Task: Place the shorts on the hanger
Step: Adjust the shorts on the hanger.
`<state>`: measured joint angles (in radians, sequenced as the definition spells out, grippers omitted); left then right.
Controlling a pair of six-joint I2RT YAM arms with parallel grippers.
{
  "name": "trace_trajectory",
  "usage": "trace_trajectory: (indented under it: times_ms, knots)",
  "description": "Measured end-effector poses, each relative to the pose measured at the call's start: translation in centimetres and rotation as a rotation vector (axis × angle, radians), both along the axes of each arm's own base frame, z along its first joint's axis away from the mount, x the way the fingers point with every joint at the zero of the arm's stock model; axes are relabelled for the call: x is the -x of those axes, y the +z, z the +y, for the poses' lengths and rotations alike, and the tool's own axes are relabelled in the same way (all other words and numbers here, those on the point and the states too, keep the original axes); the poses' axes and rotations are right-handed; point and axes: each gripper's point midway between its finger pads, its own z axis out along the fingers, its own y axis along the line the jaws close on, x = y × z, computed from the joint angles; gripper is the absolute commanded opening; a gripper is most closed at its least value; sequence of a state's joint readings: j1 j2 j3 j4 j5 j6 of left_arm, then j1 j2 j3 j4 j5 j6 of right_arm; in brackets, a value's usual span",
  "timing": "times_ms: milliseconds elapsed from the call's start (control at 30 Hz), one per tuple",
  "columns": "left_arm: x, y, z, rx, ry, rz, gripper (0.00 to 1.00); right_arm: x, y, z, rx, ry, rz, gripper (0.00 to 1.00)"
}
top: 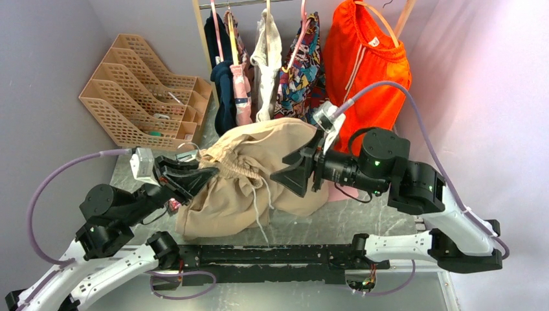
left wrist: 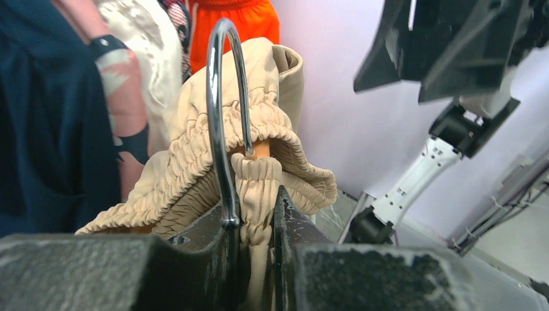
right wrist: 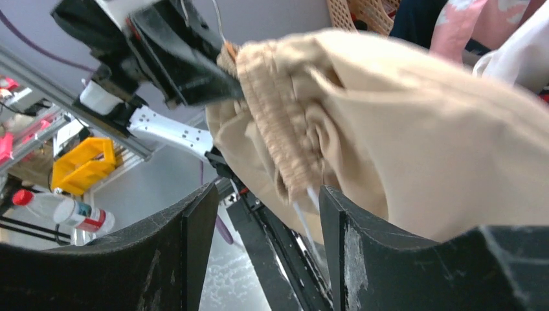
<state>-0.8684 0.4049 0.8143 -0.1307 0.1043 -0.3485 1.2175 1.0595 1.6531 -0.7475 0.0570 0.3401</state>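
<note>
The beige shorts hang bunched above the table between my two grippers. My left gripper is shut on their gathered waistband, pinched between its fingers. The hanger's metal hook rises just beside the left finger, and its pale orange neck pokes out of the waistband; the rest of the hanger is hidden in the fabric. My right gripper is open and empty beside the shorts, its right finger close under the fabric. The white drawstring dangles beyond its fingertips.
A clothes rail at the back holds bright orange shorts, a cream-white garment, patterned and navy clothes on pink hangers. A tan lattice file organiser stands back left. The black arm rail runs along the near edge.
</note>
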Motion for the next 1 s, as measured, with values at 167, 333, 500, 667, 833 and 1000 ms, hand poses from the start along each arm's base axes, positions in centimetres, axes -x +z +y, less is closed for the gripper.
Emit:
trace_trajectory:
  times_ms: [167, 333, 500, 667, 833, 1000]
  knots:
    - [-0.6, 1.0, 1.3, 0.036, 0.071, -0.003, 0.07, 0.2, -3.2, -0.6, 0.049, 0.012, -0.019, 0.53]
    - [-0.4, 2.5, 1.8, 0.055, 0.082, -0.013, 0.07, -0.7, -8.3, 0.6, 0.151, 0.01, -0.025, 0.54]
    - [-0.1, 3.6, 2.1, 0.071, 0.082, -0.026, 0.07, -1.8, -10.7, 1.0, 0.204, -0.023, -0.059, 0.54]
    - [-0.2, 3.5, 2.1, 0.067, 0.082, -0.023, 0.07, -3.0, -10.8, 1.2, 0.189, -0.069, -0.108, 0.53]
    - [-0.2, 3.3, 2.1, 0.061, 0.082, -0.019, 0.07, -3.2, -10.0, 1.5, 0.157, -0.07, -0.135, 0.49]
    - [-0.2, 3.4, 2.1, 0.059, 0.082, -0.019, 0.07, -3.1, -9.4, 2.0, 0.126, -0.054, -0.146, 0.37]
